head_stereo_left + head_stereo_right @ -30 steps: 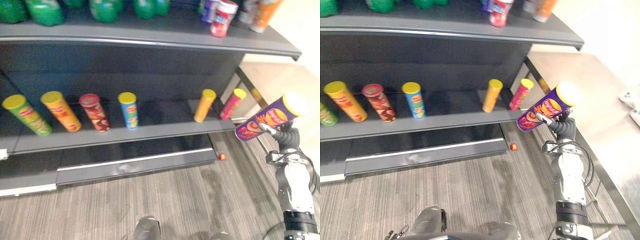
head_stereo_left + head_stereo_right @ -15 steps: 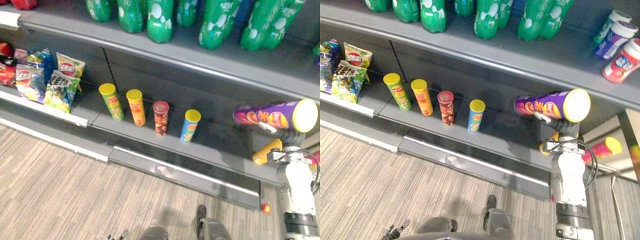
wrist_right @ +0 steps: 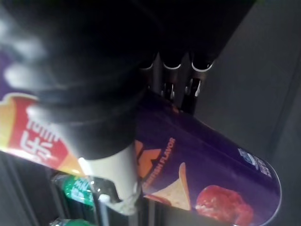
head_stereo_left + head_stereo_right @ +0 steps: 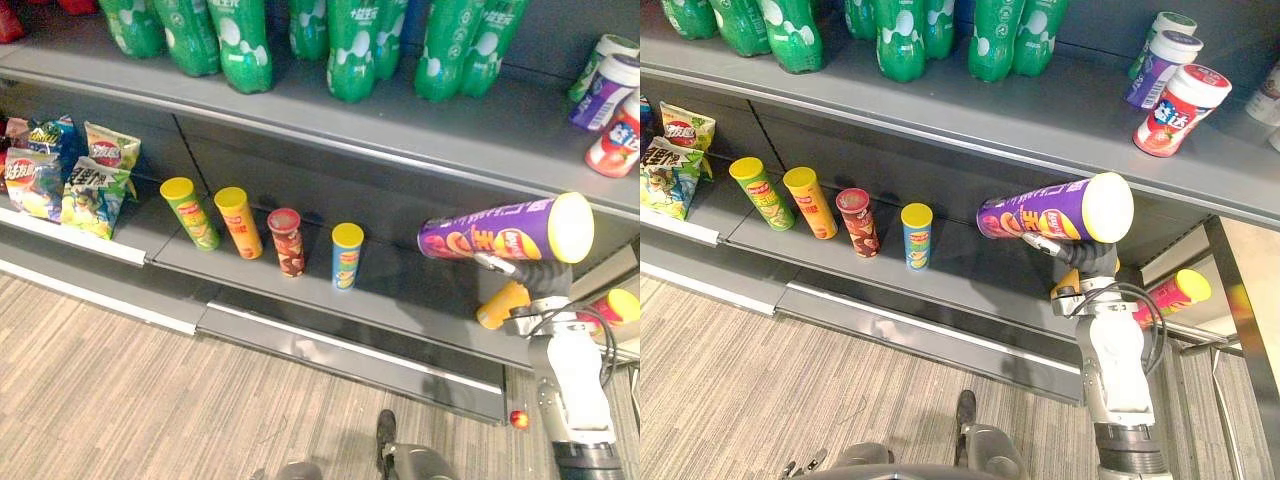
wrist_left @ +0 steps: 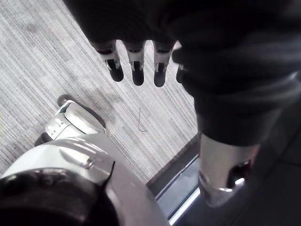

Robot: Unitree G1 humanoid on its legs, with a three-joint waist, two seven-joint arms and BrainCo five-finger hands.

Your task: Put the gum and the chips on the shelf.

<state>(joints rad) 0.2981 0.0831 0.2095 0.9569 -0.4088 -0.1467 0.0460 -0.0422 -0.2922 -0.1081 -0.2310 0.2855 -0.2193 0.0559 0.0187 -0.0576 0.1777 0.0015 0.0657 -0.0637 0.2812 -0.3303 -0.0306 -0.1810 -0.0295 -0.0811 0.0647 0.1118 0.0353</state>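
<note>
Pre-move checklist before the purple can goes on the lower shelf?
1. Grip: ok. The right hand is curled round the purple can.
2. Can attitude: not ok. It lies almost level, not upright like the shelved cans.
3. Landing spot: ok. The lower shelf is bare between the blue can and the orange can.
4. Clearance under the upper shelf: cannot tell.
5. Left hand: ok. Open, empty, over the floor.
</note>
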